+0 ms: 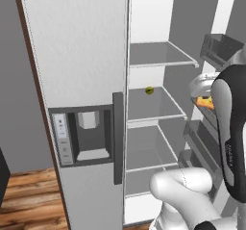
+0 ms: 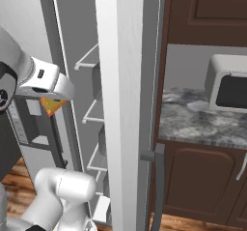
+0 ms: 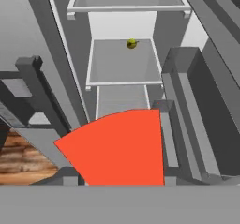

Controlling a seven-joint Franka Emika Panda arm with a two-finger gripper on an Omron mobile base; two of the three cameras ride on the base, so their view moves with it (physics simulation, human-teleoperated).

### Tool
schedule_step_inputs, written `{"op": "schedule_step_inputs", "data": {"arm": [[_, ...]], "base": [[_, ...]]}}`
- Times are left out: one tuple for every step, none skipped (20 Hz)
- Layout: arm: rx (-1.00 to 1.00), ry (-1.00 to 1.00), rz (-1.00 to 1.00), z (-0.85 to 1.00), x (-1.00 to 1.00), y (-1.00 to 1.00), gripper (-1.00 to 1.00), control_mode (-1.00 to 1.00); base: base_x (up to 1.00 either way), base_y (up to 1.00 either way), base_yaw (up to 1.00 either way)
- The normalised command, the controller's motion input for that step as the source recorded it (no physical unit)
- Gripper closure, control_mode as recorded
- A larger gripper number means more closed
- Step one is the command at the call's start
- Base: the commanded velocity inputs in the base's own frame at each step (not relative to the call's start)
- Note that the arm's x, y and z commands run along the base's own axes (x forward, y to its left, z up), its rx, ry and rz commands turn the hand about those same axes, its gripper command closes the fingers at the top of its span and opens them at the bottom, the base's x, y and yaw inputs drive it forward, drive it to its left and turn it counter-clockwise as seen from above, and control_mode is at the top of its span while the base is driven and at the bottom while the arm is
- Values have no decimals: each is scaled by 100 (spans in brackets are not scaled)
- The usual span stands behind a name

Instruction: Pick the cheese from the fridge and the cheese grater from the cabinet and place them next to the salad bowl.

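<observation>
The gripper (image 2: 52, 101) is closed with its fingers wide apart on the cheese (image 3: 117, 145), which hangs in front of the open fridge (image 1: 86, 56), clear of its shelves; the fingertips themselves show on either side of the wedge. Step in hand: carrying the cheese out. Next, the base must travel to the salad bowl, with the grater not yet fetched

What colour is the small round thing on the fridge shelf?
Yellow with a dark patch; the small round thing shows best in the hand view.
</observation>
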Motion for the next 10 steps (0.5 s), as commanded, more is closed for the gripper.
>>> {"op": "schedule_step_inputs", "data": {"arm": [[0,-2,0,-13,-84,0,100,-100],[0,-1,0,-6,-89,0,100,-100],[0,0,0,0,-82,0,100,-100],[0,0,0,0,-74,0,100,-100],[0,0,0,0,-67,0,100,-100],[0,0,0,0,-61,0,100,-100],[0,0,0,0,-61,0,100,-100],[0,0,0,0,-54,0,100,-100],[0,0,0,0,-21,0,100,-100],[0,0,0,0,0,0,100,-100]], "base": [[0,0,0],[0,0,0],[0,0,0],[0,0,0],[0,0,0],[0,0,0],[0,0,0],[0,0,0],[0,0,0],[0,0,0]]}}
